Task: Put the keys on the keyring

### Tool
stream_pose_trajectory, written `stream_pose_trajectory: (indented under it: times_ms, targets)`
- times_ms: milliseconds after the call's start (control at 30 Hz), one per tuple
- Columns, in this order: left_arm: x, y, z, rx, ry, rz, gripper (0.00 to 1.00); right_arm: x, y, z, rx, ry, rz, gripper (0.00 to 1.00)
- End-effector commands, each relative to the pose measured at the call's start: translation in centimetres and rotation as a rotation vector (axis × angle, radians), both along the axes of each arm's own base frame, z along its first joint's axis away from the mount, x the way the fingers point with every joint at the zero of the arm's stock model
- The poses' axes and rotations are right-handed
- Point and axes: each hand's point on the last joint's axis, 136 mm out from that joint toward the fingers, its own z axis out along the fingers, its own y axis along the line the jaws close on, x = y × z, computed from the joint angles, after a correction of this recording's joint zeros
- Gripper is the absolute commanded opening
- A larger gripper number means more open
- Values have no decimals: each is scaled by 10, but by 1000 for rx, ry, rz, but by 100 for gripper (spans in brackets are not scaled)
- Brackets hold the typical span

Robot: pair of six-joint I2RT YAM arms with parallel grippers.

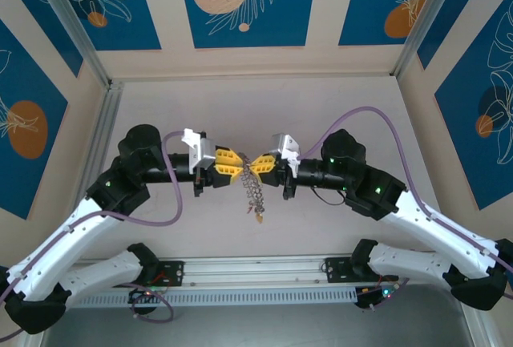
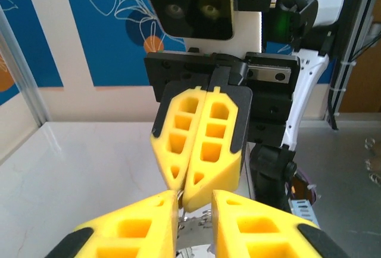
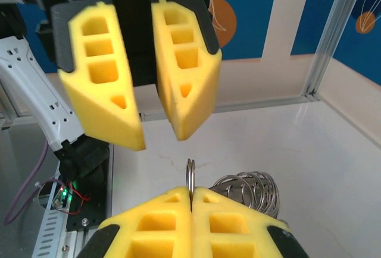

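Top view: the left hand (image 1: 239, 164) and the right hand (image 1: 253, 164) meet tip to tip above the middle of the bench (image 1: 240, 106). Each arm reaches in from its own near corner.

Left: the left hand's yellow fingers (image 3: 101, 91) stand apart with a clear gap between them and grip nothing. Their tips sit just above the keyring.

Centre: the keyring (image 3: 190, 176) is a thin silvery ring seen edge-on. It stands upright between the two hands. In the top view a strand of small metal rings (image 1: 254, 191) trails from the meeting point toward the near edge of the bench and ends in a small yellowish tag (image 1: 258, 219). The view is too coarse to tell whether the strand hangs free or lies on the bench.

Right: the right hand's fingers are pressed together, and the lower rim of the keyring is clamped between their tips. In the right wrist view, a cluster of silvery wire loops (image 3: 250, 189) sits just beside the ring on its right, close against that hand.
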Motion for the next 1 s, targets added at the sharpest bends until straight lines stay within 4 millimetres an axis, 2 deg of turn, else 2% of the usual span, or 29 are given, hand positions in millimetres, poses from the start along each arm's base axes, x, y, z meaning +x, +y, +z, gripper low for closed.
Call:
stream_pose_trajectory:
  times_ms: [0, 267, 467, 700, 967]
  targets:
    - [-3, 4, -17, 141, -45, 19, 21, 0, -3, 25, 35, -27, -7, 0]
    - [-2, 1, -31, 251, -63, 24, 22, -7, 7, 21, 3, -6, 54, 0]
    - [0, 3, -31, 267, -77, 40, 23, -12, 14, 14, -36, -6, 91, 0]
    - [0, 13, -28, 313, -101, 68, 36, -12, 17, 4, -98, -3, 85, 0]
    - [4, 12, -30, 341, -108, 74, 37, -13, 20, 1, -111, 6, 100, 0]
